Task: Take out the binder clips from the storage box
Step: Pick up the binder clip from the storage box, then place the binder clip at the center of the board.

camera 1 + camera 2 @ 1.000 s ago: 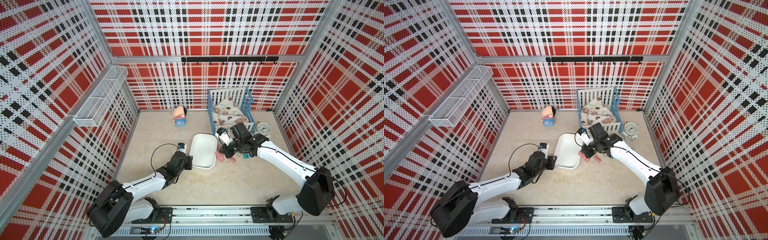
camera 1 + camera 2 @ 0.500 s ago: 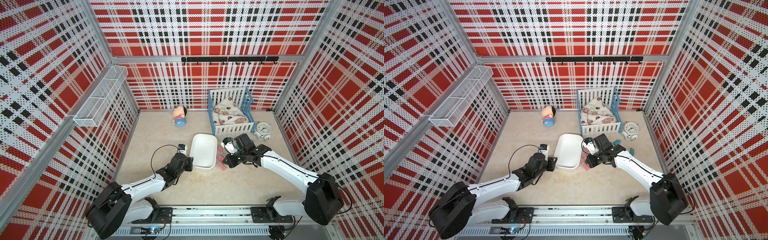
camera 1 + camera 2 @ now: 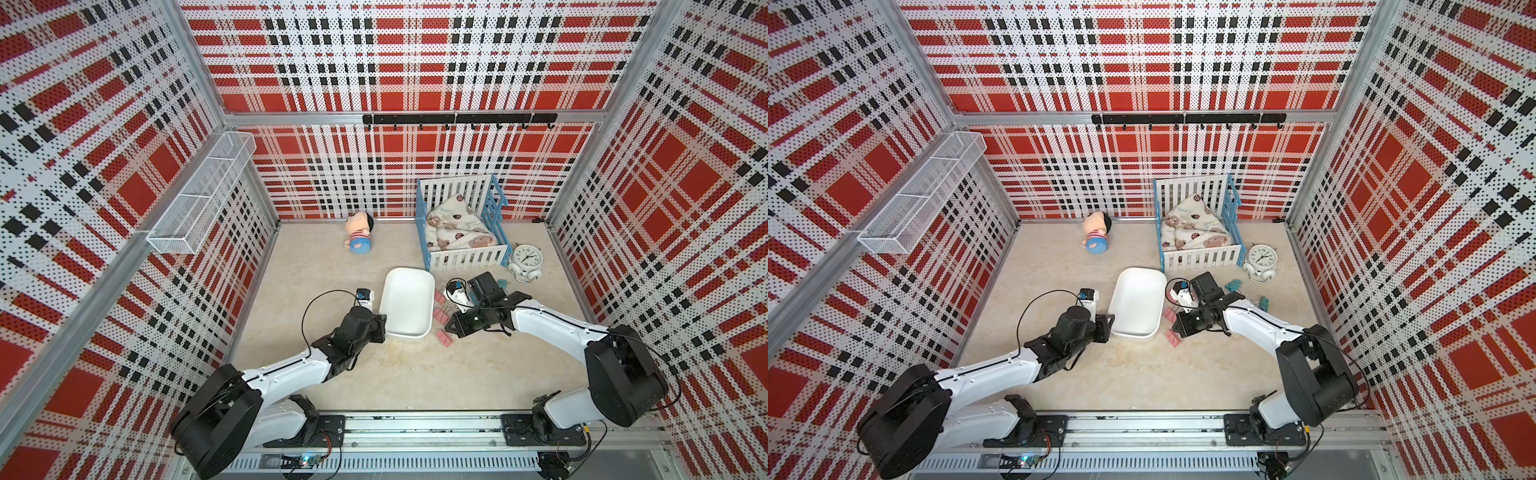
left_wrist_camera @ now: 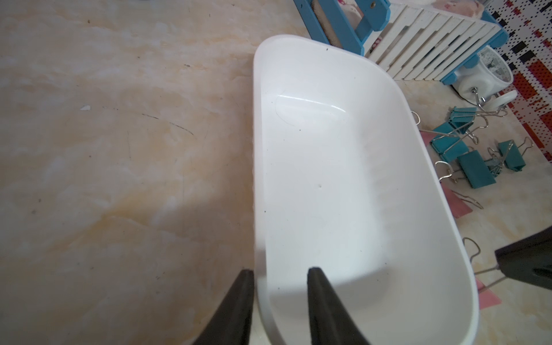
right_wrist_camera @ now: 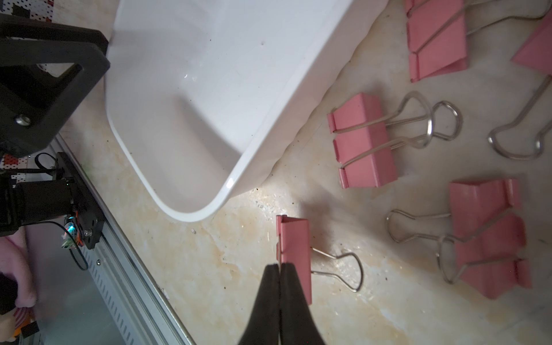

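The white storage box point(image 3: 405, 303) point(image 3: 1138, 305) lies mid-table, and its inside point(image 4: 328, 179) shows no clips. My left gripper point(image 3: 380, 328) point(image 4: 280, 273) straddles the near left rim, one finger outside the wall and one inside, part open. Several pink binder clips point(image 3: 440, 313) point(image 5: 363, 140) lie on the table along the box's right side. Teal binder clips point(image 3: 1233, 286) point(image 4: 475, 173) lie farther right, toward the clock. My right gripper point(image 3: 448, 331) point(image 5: 280, 265) is shut on the wire handle of a pink clip point(image 5: 294, 254) off the box's near right corner.
A white-and-blue toy crib point(image 3: 461, 232) with bedding stands behind the box, and a white alarm clock point(image 3: 525, 262) is to its right. A doll point(image 3: 359, 237) lies at the back. A wire-mesh basket point(image 3: 203, 199) hangs on the left wall.
My right arm has drawn back from beside the crib toward the front, down the box's right side, with the pink clip to the near corner. The left arm and box have not moved.
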`<state>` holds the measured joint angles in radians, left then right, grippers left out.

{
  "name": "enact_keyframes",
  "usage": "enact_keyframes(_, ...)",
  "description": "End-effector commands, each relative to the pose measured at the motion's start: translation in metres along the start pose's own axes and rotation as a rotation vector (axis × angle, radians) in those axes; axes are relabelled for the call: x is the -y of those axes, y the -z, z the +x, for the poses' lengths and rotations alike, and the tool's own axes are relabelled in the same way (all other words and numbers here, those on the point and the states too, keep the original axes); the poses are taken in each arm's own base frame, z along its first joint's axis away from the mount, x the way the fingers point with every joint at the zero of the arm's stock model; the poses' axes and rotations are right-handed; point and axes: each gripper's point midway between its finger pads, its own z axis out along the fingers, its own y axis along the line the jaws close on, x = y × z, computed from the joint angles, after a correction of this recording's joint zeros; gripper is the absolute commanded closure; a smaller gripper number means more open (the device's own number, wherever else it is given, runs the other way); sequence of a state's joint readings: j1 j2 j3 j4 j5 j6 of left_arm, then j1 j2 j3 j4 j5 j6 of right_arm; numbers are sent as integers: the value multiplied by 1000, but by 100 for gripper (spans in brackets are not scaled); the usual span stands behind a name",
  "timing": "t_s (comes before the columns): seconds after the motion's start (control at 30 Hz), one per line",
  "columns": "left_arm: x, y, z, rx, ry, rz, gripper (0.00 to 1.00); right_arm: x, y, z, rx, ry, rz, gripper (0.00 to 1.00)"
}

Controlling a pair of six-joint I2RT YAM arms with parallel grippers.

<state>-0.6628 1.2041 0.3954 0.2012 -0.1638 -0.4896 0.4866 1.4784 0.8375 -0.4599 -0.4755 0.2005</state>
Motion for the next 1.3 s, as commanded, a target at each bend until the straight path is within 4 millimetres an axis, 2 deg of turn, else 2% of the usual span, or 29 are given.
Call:
enact_keyframes(0.0,1,0,-2,8,-3,-3,63,0,-5,-6,19,2,-34,99)
enact_keyframes(0.5,-1,0,-2,6,-9,-18,63,16,-20,-1,-2,-43,-62,96)
enact_keyframes(0.87,-4,-1,0,0,-16,-31,63,23,-20,2,-7,-61,-37,84)
enact_keyframes(1.03,-4,0,-1,4,-19,-35,63,25,-15,-1,0,-62,-20,81)
enact_keyframes(1.27,-16,8,-5,15,-20,-82,61,23,7,-19,51,-33,44,71)
